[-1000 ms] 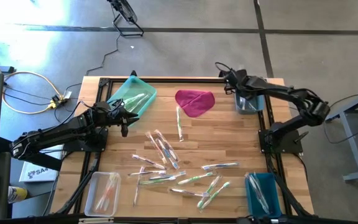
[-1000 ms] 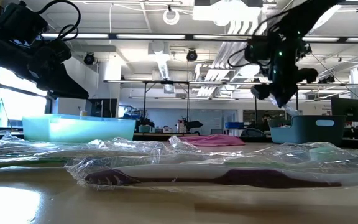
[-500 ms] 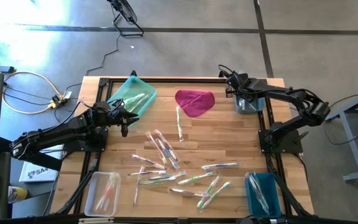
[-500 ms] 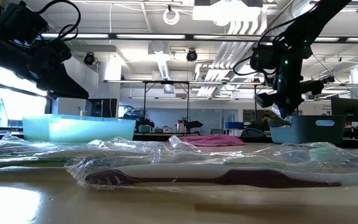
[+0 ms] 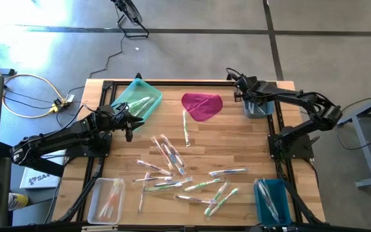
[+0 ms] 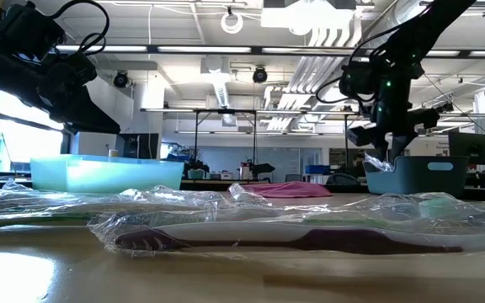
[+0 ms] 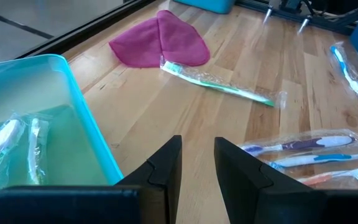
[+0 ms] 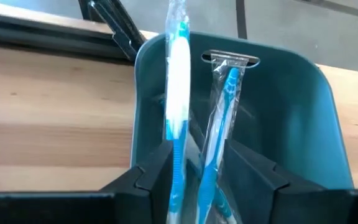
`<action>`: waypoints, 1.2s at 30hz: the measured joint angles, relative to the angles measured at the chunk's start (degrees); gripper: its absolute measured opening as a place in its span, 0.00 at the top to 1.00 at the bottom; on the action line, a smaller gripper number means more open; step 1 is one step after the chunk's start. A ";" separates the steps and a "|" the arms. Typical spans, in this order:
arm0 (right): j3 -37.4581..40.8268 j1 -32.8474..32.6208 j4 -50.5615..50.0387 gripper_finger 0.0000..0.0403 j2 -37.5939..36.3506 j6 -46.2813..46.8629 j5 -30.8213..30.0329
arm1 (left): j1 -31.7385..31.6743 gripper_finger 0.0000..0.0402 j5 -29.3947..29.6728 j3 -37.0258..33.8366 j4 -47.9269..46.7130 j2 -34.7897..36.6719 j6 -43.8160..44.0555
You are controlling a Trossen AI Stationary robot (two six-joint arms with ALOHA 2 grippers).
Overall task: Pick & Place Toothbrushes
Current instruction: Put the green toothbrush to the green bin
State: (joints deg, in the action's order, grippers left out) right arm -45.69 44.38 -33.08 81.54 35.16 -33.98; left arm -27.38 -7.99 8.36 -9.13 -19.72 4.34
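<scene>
Many wrapped toothbrushes (image 5: 170,154) lie loose on the middle and near part of the wooden table. At the far right, my right gripper (image 8: 197,165) stands open over the grey-blue bin (image 5: 259,109), pointing down into it. Between its fingers are two blue-and-white toothbrushes: one (image 8: 178,93) stands up past the bin's rim, the other (image 8: 224,124) leans on the bin's far wall. My left gripper (image 7: 197,158) waits open and empty beside the teal tray (image 5: 137,98), which holds toothbrushes (image 7: 5,146). My right gripper's fingers (image 8: 151,177) stand on either side of the lower ends of the two blue-and-white toothbrushes in the bin. Whether a finger touches a wrapper, I cannot tell.
A magenta cloth (image 5: 201,105) lies at the far middle, with a green toothbrush (image 5: 186,129) just near of it. A clear bin (image 5: 107,198) sits at the near left and a blue bin (image 5: 272,200) at the near right, both with toothbrushes inside.
My right gripper has sunk toward the grey-blue bin and has opened. The toothbrush that hung below it a second ago is now down in the bin.
</scene>
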 joint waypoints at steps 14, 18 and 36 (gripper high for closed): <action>-5.86 -0.13 -9.92 0.79 -0.26 -3.90 16.57 | 0.02 0.77 -0.04 0.00 0.00 0.00 0.00; -6.54 -0.23 -8.26 0.82 -0.28 -1.46 34.60 | 0.00 0.77 -0.02 0.00 0.00 0.00 0.00; -6.51 -21.49 17.73 0.83 -0.26 -1.71 47.51 | 0.02 0.77 0.18 0.00 0.02 0.00 0.00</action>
State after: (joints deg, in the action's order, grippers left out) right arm -52.21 22.89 -15.35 81.28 33.46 13.53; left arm -27.35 -7.81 8.36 -9.10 -19.73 4.34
